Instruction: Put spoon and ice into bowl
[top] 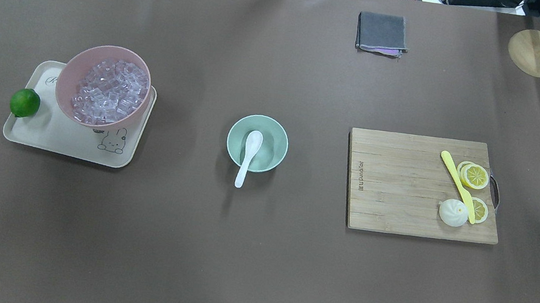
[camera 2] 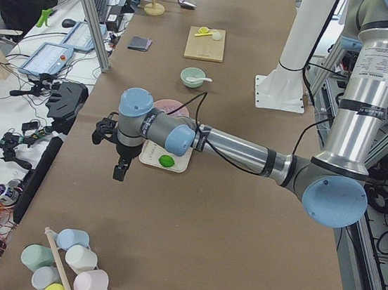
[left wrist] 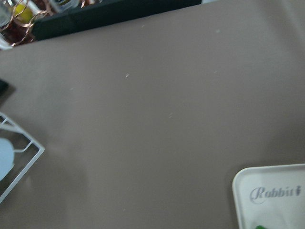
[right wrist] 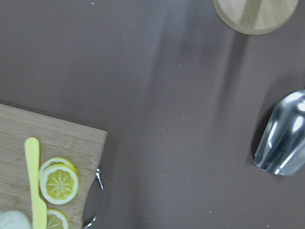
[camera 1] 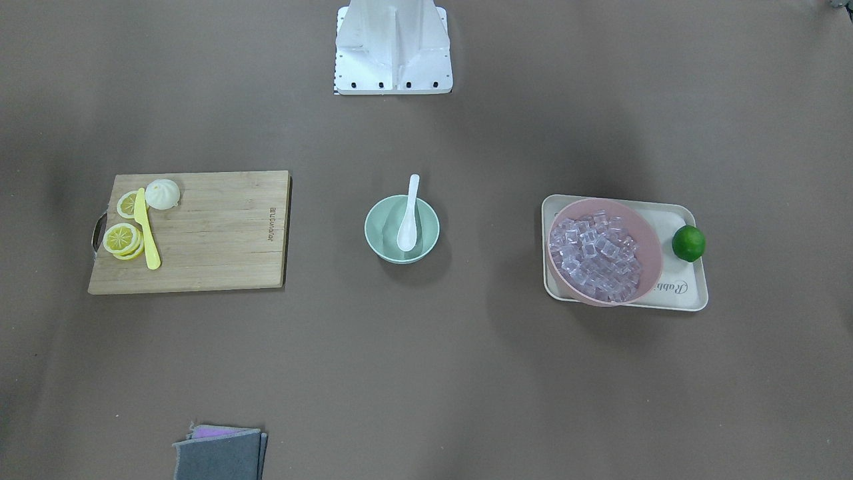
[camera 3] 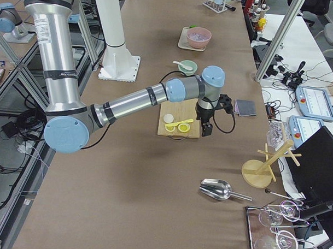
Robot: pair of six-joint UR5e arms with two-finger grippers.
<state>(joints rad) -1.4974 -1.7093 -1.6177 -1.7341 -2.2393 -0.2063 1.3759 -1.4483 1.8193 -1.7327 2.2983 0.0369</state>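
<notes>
Over table (camera 2: 203, 245), left claw (camera 2: 117, 174), right claw (camera 3: 206, 131), both open

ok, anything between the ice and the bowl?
Nothing visible: bare table between the ice, in the pink bowl, and the bowl. The spoon already lies in the bowl, handle over its rim.
</notes>
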